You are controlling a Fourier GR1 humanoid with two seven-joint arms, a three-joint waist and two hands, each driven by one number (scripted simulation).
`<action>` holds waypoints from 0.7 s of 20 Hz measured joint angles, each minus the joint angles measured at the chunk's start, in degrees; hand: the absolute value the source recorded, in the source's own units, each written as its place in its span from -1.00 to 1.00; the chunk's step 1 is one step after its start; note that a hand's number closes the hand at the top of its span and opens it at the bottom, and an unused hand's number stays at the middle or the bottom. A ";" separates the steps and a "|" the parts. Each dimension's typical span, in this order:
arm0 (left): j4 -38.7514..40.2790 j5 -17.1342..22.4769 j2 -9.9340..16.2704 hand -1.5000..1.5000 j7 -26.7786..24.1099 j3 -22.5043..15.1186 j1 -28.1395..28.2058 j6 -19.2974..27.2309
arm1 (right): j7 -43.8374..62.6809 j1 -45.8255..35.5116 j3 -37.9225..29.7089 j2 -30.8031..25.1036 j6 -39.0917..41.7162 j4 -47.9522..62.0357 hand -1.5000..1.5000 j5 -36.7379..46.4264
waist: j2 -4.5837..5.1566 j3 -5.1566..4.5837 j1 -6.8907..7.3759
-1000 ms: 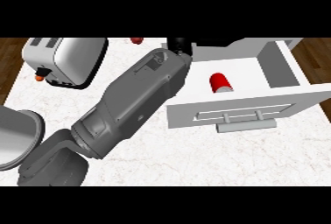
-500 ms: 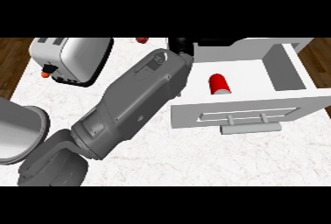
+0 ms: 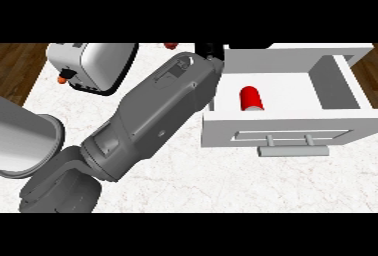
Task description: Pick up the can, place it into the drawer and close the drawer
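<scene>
Marble table (image 3: 221, 195), drawer (image 3: 284, 131) open with the can (image 3: 251, 98) already inside.
Nearest, low at the left, a grey forearm (image 3: 151, 120) climbs slantwise toward the top centre; a grey rimmed object is cut off by the left edge. Right of centre is the drawer front with its handle (image 3: 292, 150), and behind it the red can lies on its side on the drawer floor, apart from the arm. Against a second ago almost nothing has moved: the can is in the same spot and the arm has barely shifted, so placing looks done and only closing remains. The left hand (image 3: 210, 50), I judge, is mostly lost at the top edge; open or closed cannot be told. A toaster (image 3: 92, 67) stands upper left.
</scene>
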 measured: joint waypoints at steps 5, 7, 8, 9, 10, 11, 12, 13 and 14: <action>-0.52 -0.71 0.46 -1.00 1.29 0.52 0.62 -0.02 | -1.91 -5.57 7.89 0.45 -4.95 6.61 -1.00 13.48 | -0.33 -0.02 1.13; -0.41 -1.24 0.61 -1.00 2.23 0.71 0.49 0.17 | -2.37 -8.44 10.45 0.40 -7.16 10.06 -1.00 17.97 | -0.43 -0.03 1.42; -1.18 -1.66 0.80 -1.00 2.86 0.56 0.67 0.80 | -2.61 -9.43 11.39 0.13 -7.91 11.50 -1.00 19.82 | -0.54 -0.04 1.59; -1.43 -1.92 1.05 -1.00 3.10 0.71 0.77 0.84 | -3.27 -10.68 12.51 0.02 -9.15 13.76 -1.00 21.96 | -0.56 -0.04 1.70; -2.38 -2.18 1.37 -1.00 3.14 0.81 1.56 0.91 | -3.84 -11.48 13.43 -0.21 -10.00 15.56 -1.00 23.68 | -0.63 -0.04 1.83; -3.06 -2.55 1.82 -1.00 3.68 0.59 1.82 1.00 | -4.03 -13.08 14.27 -0.50 -10.74 17.95 -1.00 25.42 | -0.67 -0.04 2.10; -3.40 -2.83 2.87 -1.00 4.47 0.51 2.07 0.45 | -4.01 -14.69 15.22 -0.71 -11.24 19.92 -1.00 27.00 | -0.68 -0.04 2.22; -3.92 -3.15 3.18 -1.00 4.71 0.41 2.54 0.51 | -4.28 -16.42 15.92 -0.98 -12.09 22.62 -1.00 28.66 | -0.69 -0.05 2.42; -4.37 -3.42 4.23 -1.00 5.15 0.47 2.85 0.17 | -5.38 -17.43 16.15 -1.69 -12.83 25.10 -1.00 29.76 | -0.68 -0.05 2.49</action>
